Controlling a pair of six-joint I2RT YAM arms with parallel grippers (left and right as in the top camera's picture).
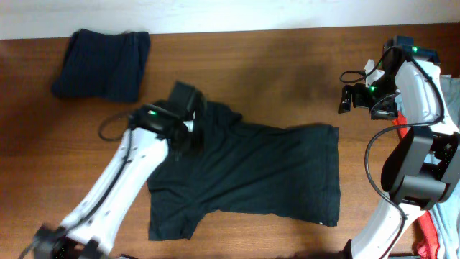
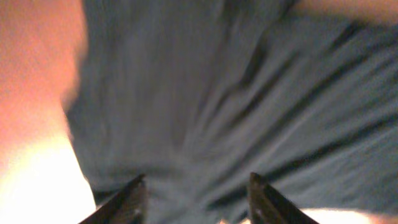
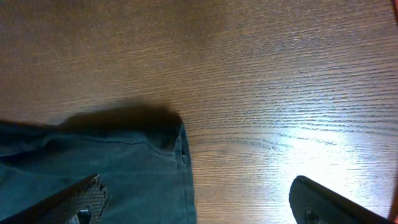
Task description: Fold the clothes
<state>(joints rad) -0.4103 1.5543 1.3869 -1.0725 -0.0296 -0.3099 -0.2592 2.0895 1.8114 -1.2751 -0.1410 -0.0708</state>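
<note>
No writing can be read on anything here

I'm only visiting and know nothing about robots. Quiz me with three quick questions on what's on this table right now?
1. Multiple choice: what lies at the far left corner of the table? A) a folded navy garment B) a red cup C) a book.
2. Which arm reaches over the black T-shirt?
3. True or false: the T-shirt is rolled into a ball.
Key: 1 A; 2 the left arm; 3 false, it lies spread out.
</note>
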